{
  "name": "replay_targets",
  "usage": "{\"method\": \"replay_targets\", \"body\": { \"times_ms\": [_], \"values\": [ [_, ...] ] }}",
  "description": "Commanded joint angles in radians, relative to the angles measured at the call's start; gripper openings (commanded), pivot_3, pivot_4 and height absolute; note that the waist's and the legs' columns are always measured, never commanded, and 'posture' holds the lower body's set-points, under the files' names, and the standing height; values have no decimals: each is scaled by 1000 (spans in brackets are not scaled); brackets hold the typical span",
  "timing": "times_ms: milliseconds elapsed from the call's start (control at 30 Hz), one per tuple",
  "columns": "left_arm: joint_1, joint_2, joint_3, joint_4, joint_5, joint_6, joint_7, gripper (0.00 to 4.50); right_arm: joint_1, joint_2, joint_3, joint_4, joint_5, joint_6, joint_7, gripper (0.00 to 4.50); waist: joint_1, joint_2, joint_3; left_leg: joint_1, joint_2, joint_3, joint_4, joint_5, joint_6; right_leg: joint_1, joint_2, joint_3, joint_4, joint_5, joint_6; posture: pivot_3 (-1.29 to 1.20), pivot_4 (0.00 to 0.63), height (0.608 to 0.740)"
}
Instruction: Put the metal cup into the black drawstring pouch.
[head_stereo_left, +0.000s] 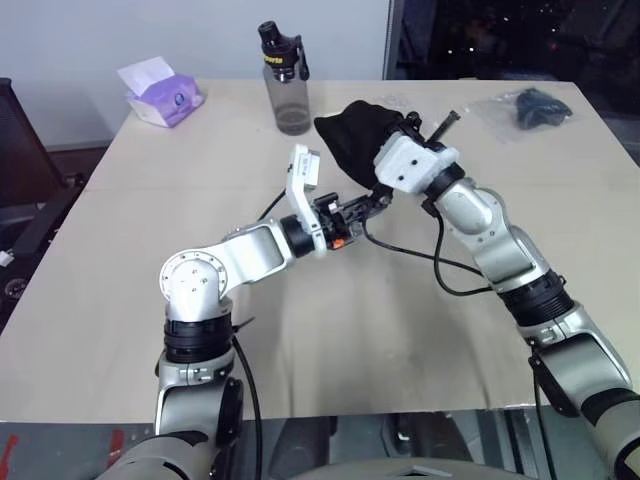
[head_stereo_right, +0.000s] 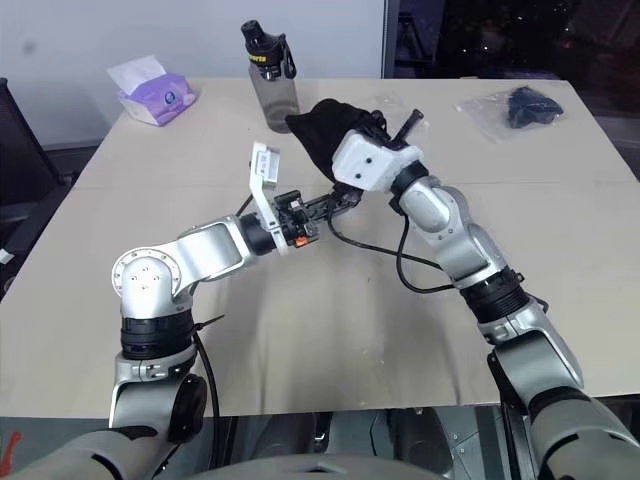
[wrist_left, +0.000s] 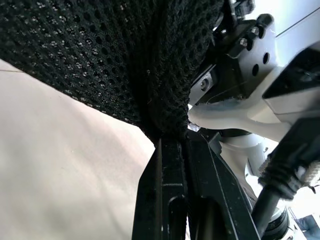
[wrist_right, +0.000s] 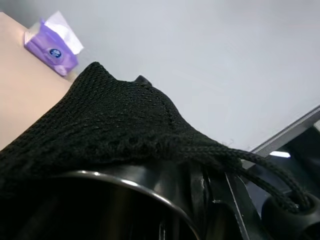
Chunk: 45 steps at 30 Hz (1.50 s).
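- Metal cup (wrist_right: 107, 197): its shiny curved rim shows in the right wrist view, just under the black mesh fabric, close against the right gripper's fingers. The head views give no sight of the cup; the pouch and the gripper block the spot.
- Black drawstring pouch (head_stereo_left: 355, 135): held up off the worktop (head_stereo_left: 420, 330), between the two grippers, toward the far edge and about mid-width. A cord runs from its mouth across the right wrist view.
- Left gripper (head_stereo_left: 378, 200): closed, pinching a fold of the pouch's mesh, as the left wrist view shows, with the two black fingers (wrist_left: 167, 200) pressed together on the cloth.
- Right gripper (head_stereo_left: 405, 128): closed; it sits at the pouch mouth against the cup rim and appears to hold the cup, though the contact itself is not fully visible.
- Progress, judged: the fabric already drapes over the cup's rim, so insertion looks under way or nearly done. Left to do, probably: seat the cup fully, let go, withdraw.
- Writing: the purple tissue pack (head_stereo_left: 160, 95) near the far left corner bears a round blue label, unreadable. The smoky-grey bottle (head_stereo_left: 285, 85) by the far edge has a mark on its cap, also unreadable.
- A dark item in a clear plastic bag (head_stereo_left: 530, 108) lies toward the far right corner, with no label legible.
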Motion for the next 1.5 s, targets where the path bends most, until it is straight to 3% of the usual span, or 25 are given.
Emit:
{"method": "replay_targets", "body": {
  "times_ms": [33,200,233,333,433,633,1033,1500],
  "values": [
    [-56,-22,51,-84,-77,-95,-102,0,119,89,12,-23,155,125,140,30,0,0,0,0,0,-1,0,0,0,0,0,0,0,0,0,0,150,740],
    [-26,-6,48,-67,-11,-116,-131,0,171,150,-63,-125,320,319,221,30,-1,0,0,0,0,-3,0,0,0,0,0,1,0,0,0,0,150,740],
    [-24,-7,49,-64,-5,-121,-134,0,180,140,-61,-143,334,346,248,710,-1,0,0,0,0,-3,0,0,0,0,0,1,1,0,0,0,150,740],
    [-23,-9,47,-61,4,-134,-139,0,197,138,-73,-170,340,357,258,1846,-4,1,0,1,0,-2,0,0,1,1,0,-1,1,0,0,0,150,740],
    [-17,-9,45,-50,18,-141,-136,0,215,143,-98,-212,412,443,300,3281,-1,2,1,1,0,-1,0,0,1,0,1,-1,2,0,0,0,150,740],
    [18,-6,48,-34,47,-146,-142,0,229,114,-170,-289,521,587,337,3281,0,2,1,0,-1,-2,1,0,1,0,0,0,1,0,0,0,150,740],
    [43,32,58,-18,82,-141,-171,0,284,80,-259,-320,613,664,314,3281,-1,2,1,0,0,-1,0,0,1,0,0,-1,1,0,0,0,150,740],
    [68,18,78,-40,-50,-151,-156,0,276,16,-181,-230,438,535,250,3281,-1,2,1,0,0,-1,0,0,1,0,0,-1,1,0,0,0,150,740]
  ]
}}
